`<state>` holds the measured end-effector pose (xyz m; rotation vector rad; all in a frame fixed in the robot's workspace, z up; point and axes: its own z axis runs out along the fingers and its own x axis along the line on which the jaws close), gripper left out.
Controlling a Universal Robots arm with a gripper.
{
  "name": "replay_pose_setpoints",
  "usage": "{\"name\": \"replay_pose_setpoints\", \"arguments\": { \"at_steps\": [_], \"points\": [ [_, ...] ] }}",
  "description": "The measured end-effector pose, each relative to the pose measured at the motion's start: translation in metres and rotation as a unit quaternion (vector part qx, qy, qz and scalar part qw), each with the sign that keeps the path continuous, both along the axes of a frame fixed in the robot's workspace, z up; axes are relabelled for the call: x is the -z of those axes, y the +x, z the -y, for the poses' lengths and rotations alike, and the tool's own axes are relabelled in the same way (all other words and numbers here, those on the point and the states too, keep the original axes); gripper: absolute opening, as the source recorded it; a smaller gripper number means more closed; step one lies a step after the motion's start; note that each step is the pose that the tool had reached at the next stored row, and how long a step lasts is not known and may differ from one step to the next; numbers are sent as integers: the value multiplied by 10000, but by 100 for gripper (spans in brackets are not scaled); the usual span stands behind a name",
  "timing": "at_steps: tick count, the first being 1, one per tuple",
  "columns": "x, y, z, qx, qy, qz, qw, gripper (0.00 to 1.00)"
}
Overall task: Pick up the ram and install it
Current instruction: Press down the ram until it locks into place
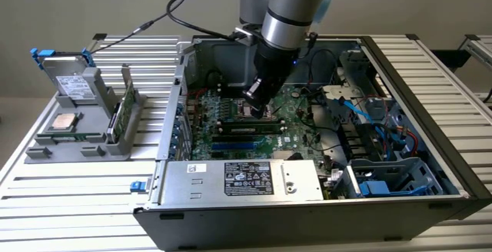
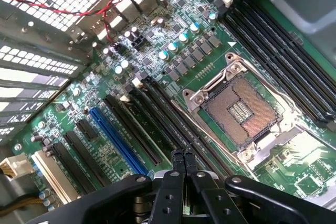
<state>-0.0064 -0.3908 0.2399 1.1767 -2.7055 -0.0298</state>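
A long green ram stick (image 1: 248, 128) with a pale label lies along a black memory slot on the motherboard (image 1: 296, 126), inside the open computer case. My gripper (image 1: 255, 103) hangs just behind it, low over the board near the processor socket (image 1: 248, 111). In the wrist view the two black fingers (image 2: 177, 167) are pressed together, shut with nothing between them, above the rows of black slots (image 2: 157, 129) next to the bare socket (image 2: 245, 112). Another thin green board (image 1: 124, 111) stands on edge in the grey holder outside the case.
The grey holder (image 1: 46, 148) on the exterior view's left also carries a drive (image 1: 73, 85) and a square silver chip (image 1: 63, 123). The power supply (image 1: 242, 180) fills the case front. Blue and red cables (image 1: 377, 128) and a drive cage (image 1: 392, 177) crowd the right side.
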Motion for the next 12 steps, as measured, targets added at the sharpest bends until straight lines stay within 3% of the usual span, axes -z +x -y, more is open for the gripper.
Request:
{"name": "replay_pose_setpoints", "arguments": {
  "at_steps": [6, 12],
  "points": [
    [4, 0, 0, 329, -44, 19, 9994, 10],
    [9, 0, 0, 649, -98, 41, 9978, 10]
  ]
}}
